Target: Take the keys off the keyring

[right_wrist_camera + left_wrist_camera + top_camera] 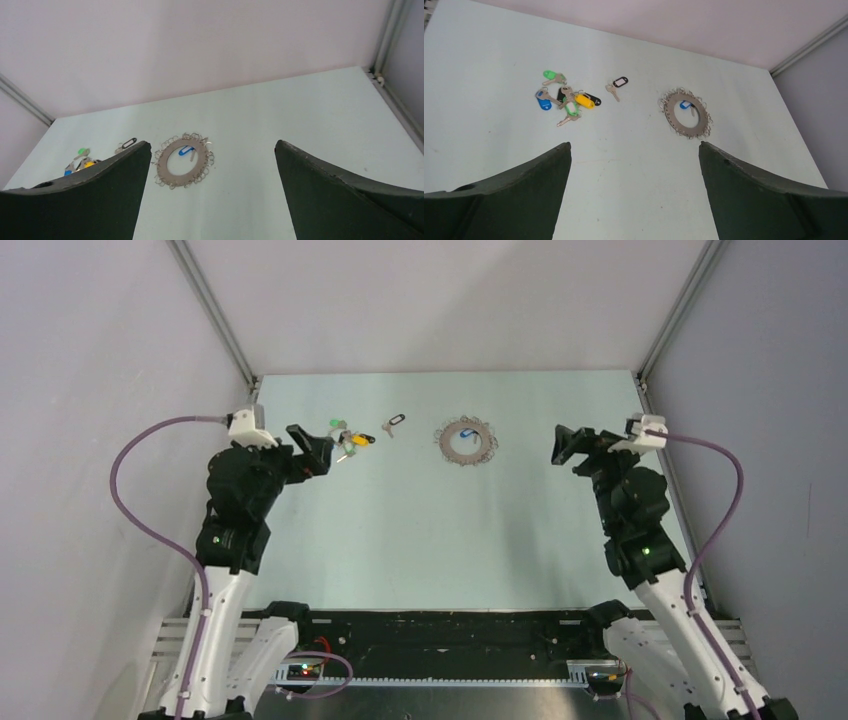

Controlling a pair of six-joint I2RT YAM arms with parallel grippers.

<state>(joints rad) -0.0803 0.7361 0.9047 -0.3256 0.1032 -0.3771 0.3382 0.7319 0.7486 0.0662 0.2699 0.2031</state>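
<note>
Table (420, 540): pale green. Left fingers (318, 448) spread wide, holding nothing; right fingers (566, 446) likewise. Keyring (466, 441) flat on far table, between both. Coloured key cluster (566, 100) left of it. Black key (620, 81) loose between cluster, keyring. Blue key (685, 105) inside keyring's hollow.

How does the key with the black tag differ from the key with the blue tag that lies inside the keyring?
Tag: the black-tagged key has a black frame with a pale middle; the blue-tagged key has a blue frame with a pale middle. Place: the black-tagged key lies alone on the table, apart from the keyring; the blue-tagged key lies inside the keyring's hollow centre. Whether it is hooked on, I cannot tell. Both are small and lie flat.
</note>
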